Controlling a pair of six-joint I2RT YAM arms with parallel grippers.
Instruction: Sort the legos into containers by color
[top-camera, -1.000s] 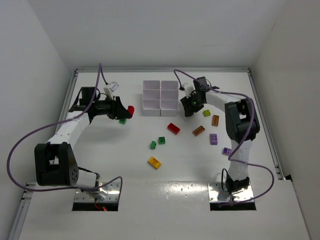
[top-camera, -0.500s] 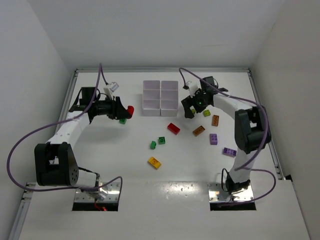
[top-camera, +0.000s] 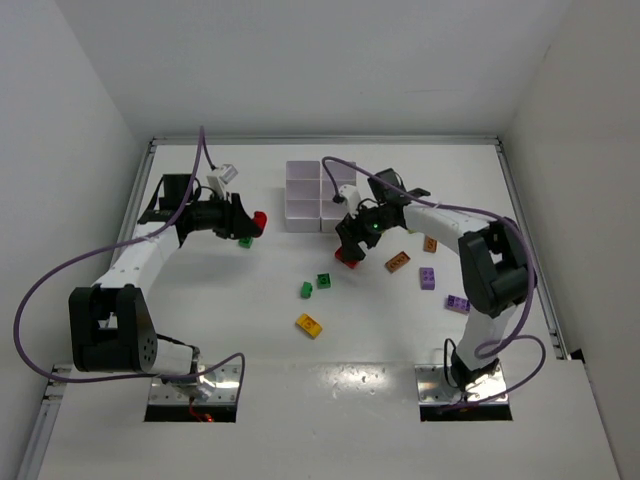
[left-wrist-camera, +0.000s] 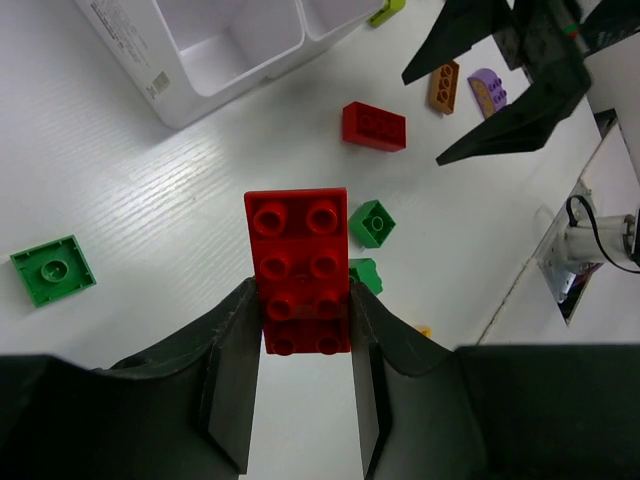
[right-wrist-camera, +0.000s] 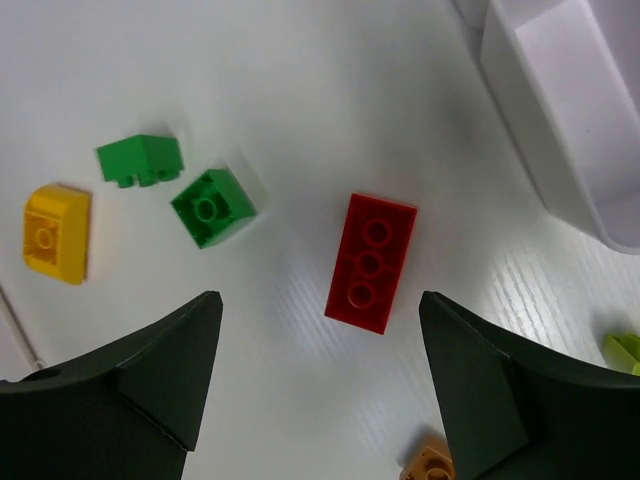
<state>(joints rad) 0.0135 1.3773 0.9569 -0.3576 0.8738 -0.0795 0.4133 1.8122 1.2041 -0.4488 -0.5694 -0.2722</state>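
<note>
Top external view: left gripper (top-camera: 252, 222) clamped a red brick (left-wrist-camera: 298, 270) at the tray's (top-camera: 303, 212) eight o'clock. Right gripper (right-wrist-camera: 318, 300) hung open over a second red brick (right-wrist-camera: 370, 262) at five o'clock. That brick sat off-centre and slightly askew, so closing might shove or twist it away.

Left pincer (left-wrist-camera: 300, 310) clamped, right pincer (right-wrist-camera: 320, 305) agape

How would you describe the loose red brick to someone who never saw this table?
Find the white tray at the far side. Just nearer than its right corner, under the open right fingers, lies a red brick. Its neighbours are green bricks; the other red brick is in the left fingers.
</note>
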